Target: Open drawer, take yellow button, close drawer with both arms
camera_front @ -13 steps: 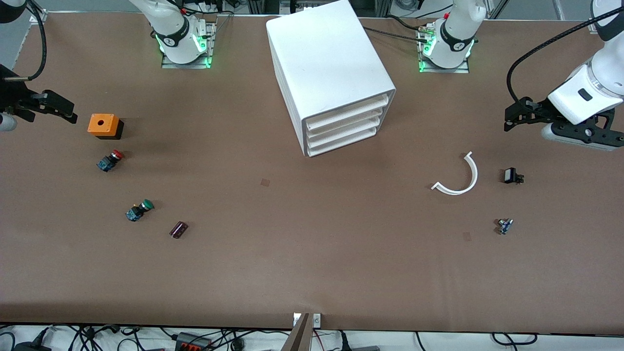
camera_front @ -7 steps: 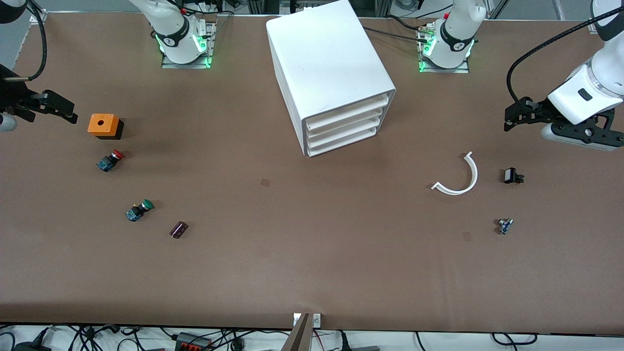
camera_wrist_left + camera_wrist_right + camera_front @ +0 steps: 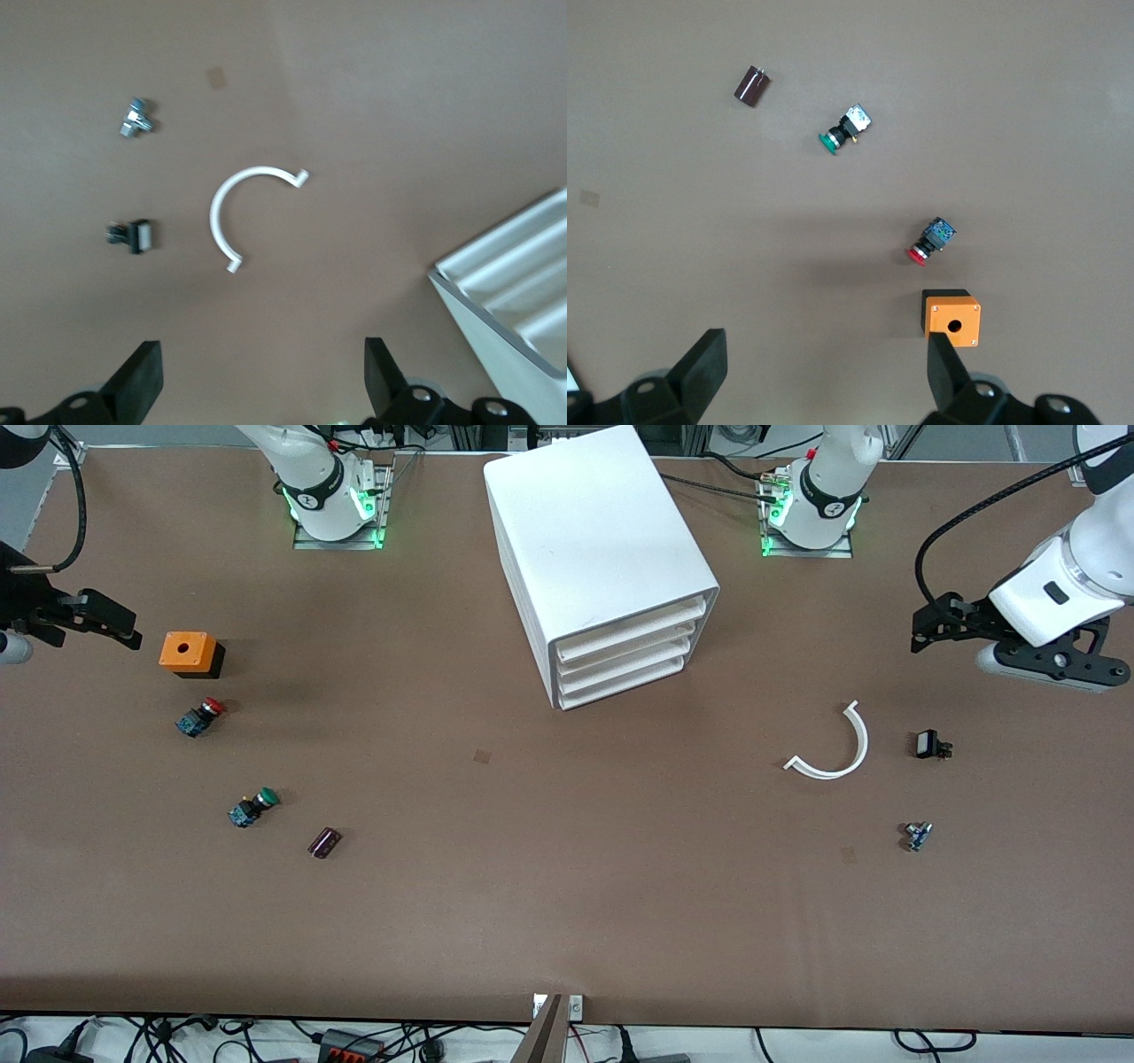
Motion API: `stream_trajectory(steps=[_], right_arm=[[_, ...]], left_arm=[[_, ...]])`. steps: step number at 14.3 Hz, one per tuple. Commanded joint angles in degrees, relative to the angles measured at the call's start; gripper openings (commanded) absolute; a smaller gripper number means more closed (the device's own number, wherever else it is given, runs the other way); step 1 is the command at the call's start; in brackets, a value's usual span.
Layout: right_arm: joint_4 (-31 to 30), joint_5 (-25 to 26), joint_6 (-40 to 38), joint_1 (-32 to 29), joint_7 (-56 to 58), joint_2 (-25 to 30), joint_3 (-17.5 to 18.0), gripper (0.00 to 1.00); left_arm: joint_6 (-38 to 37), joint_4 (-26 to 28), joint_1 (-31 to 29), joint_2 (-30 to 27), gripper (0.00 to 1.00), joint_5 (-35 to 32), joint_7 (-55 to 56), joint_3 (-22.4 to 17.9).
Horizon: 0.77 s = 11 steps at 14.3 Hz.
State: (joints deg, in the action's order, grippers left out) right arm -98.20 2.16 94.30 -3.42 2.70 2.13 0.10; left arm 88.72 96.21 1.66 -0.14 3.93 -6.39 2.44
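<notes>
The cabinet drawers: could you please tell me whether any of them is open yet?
All shut. The four drawer fronts sit flush in the cabinet, none pulled forward, and neither claw is near them.

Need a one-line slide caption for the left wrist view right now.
Open left claw hangs above the bare table near a white curved strip, two small parts, and the cabinet's closed drawers.

The left gripper [image 3: 926,631] hangs in the air over the counter's left-arm end, jaws spread wide and empty, its white wrist angled down from above. The right gripper [image 3: 111,622] hangs over the right-arm end, jaws likewise parted and empty.
</notes>
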Motion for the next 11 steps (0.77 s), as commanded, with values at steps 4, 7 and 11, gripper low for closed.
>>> stream_trajectory(steps=[4, 7, 11], right_arm=[[-0.68, -0.05, 0.45, 2.46, -0.24, -0.72, 0.07, 1.00], [1.16, -2.06, 1.94, 4.21, -0.59, -3.00, 0.07, 1.00], [3.63, -4.27, 2.99, 4.65, -0.85, -5.90, 0.07, 1.00]], left_arm=[[-15.75, -2.60, 2.29, 5.75, 1.00, 10.65, -0.38, 1.68], [-15.95, -1.90, 2.56, 8.65, 1.00, 21.86, -2.57, 2.30], [-7.64, 2.73, 2.39, 14.11, 1.00, 35.50, -16.26, 2.39]])
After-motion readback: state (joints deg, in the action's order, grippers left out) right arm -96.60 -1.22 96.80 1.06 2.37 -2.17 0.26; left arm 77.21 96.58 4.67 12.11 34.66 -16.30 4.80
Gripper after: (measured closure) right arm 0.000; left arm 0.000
